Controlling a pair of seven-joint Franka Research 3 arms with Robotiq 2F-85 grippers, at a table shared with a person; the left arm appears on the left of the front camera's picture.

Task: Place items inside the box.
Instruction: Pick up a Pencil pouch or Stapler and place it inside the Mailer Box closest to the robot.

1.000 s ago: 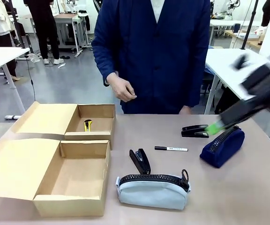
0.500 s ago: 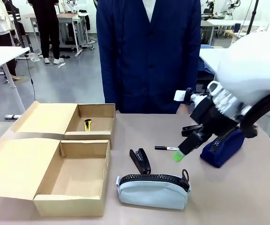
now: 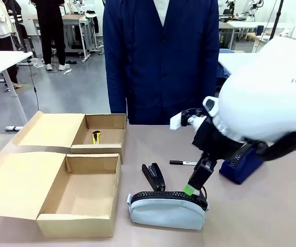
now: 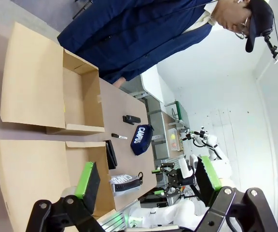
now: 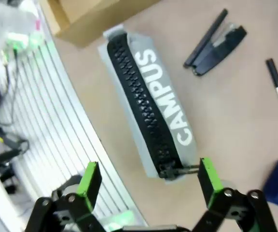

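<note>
A grey zip pencil case marked "CAMPUS" is lying at the table's near edge, zip facing up. A black stapler is resting just behind it, and a black marker is lying flat beyond. A navy blue pouch is sitting further right. A yellow-black utility knife is lying inside the far open cardboard box.

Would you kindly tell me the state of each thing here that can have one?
near box, open, nothing seen inside.
far box, open, utility knife inside.
grey pencil case, zipped shut.
stapler, hinged partly open.
marker, capped.
left hand, open, holding nothing.
right hand, open, over the case's zip-pull end.
</note>
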